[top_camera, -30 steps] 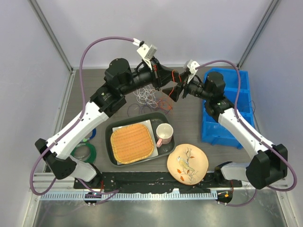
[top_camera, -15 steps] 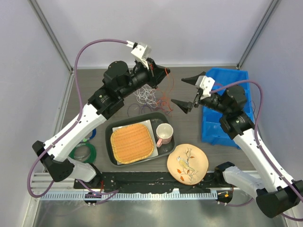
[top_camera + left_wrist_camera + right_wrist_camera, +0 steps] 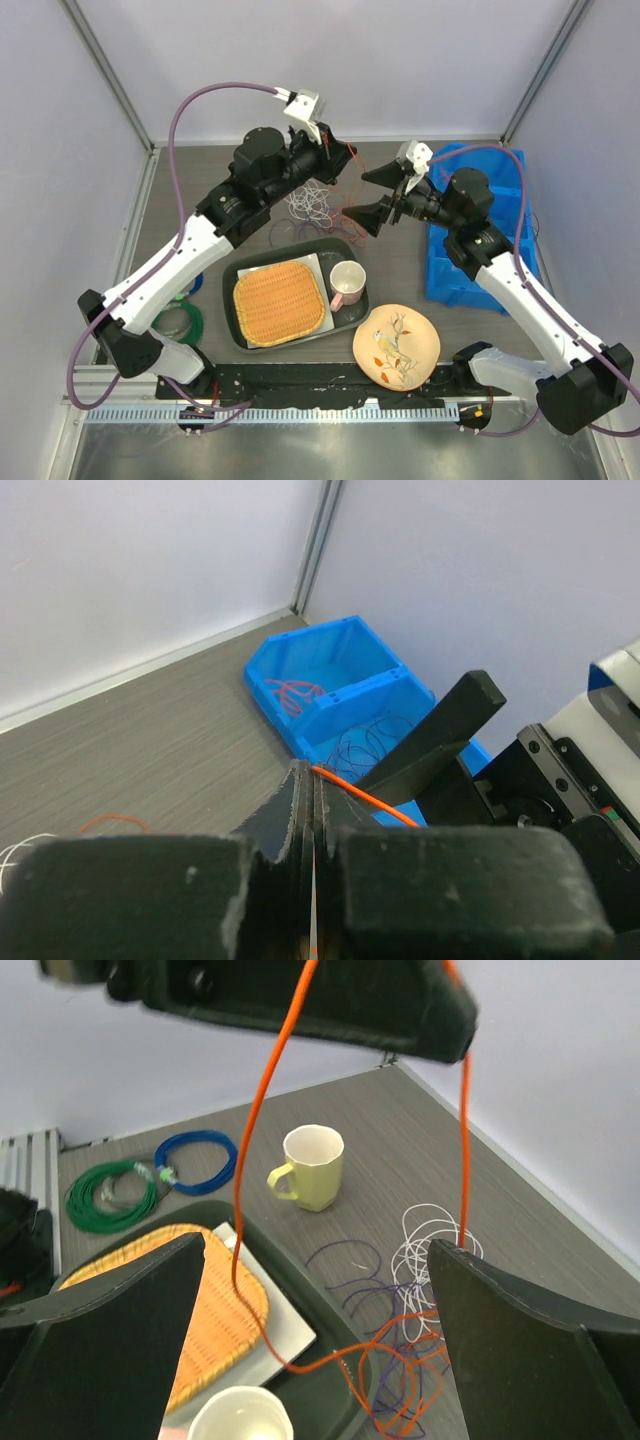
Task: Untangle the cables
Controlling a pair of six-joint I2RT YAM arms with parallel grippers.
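The left gripper (image 3: 345, 156) is raised above the far middle of the table (image 3: 400, 265), its jaws pressed together and pinching an orange cable (image 3: 366, 796), which comes out from between the fingers in the left wrist view. From that grip the orange cable hangs in two strands down to the rest of the cables (image 3: 316, 204), a loose bunch of white, purple and orange loops lying on the table just beyond the black tray (image 3: 235, 272). The right gripper (image 3: 372, 196) faces the left one from the right, just beside it, with its jaws spread wide. In its own view the hanging strands fall in front of the gap. One strand passes close to a finger (image 3: 530, 1330), but contact cannot be told. The tray holds a woven mat (image 3: 279, 301) and a mug (image 3: 347, 282). A patterned plate (image 3: 397, 346) sits near its right corner. A blue bin (image 3: 335, 670) at the right has thin wires in both compartments. A pale yellow mug (image 3: 313, 1166), a green ring (image 3: 108, 1194) and a blue ring (image 3: 195, 1156) lie on the table's left side.
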